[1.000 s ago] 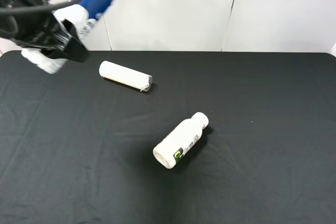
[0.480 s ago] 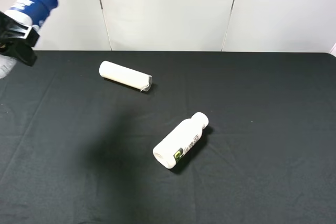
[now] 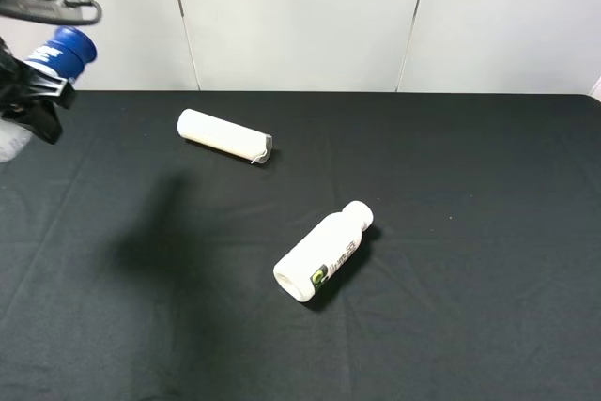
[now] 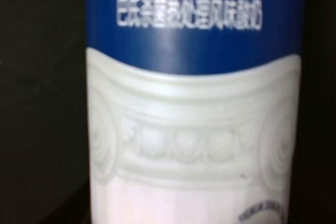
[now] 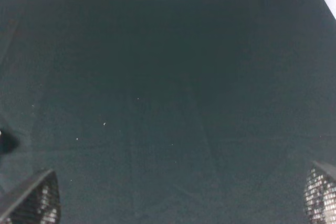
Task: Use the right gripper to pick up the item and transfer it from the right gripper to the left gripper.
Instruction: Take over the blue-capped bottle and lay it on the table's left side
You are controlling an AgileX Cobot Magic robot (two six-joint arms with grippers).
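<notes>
**Left gripper pinching the item; right gripper spread wide**

The left gripper (image 3: 36, 100) is clamped across the middle of the item (image 3: 62, 53) and holds it tilted in the air over the far-left edge of the black table (image 3: 451, 232). The dark-blue cap sticks out above its fingers and the white base pokes out below them. In the left wrist view the blue-and-white label sits right up against the camera and fills the frame. A white tube (image 3: 223, 135) lies on the cloth off to this gripper's side. A white bottle (image 3: 324, 253) with a green-black logo lies farther out beyond the tube. The right gripper (image 5: 176, 203) has its fingertips (image 5: 37, 205) set far apart, with only black cloth between them.
</notes>
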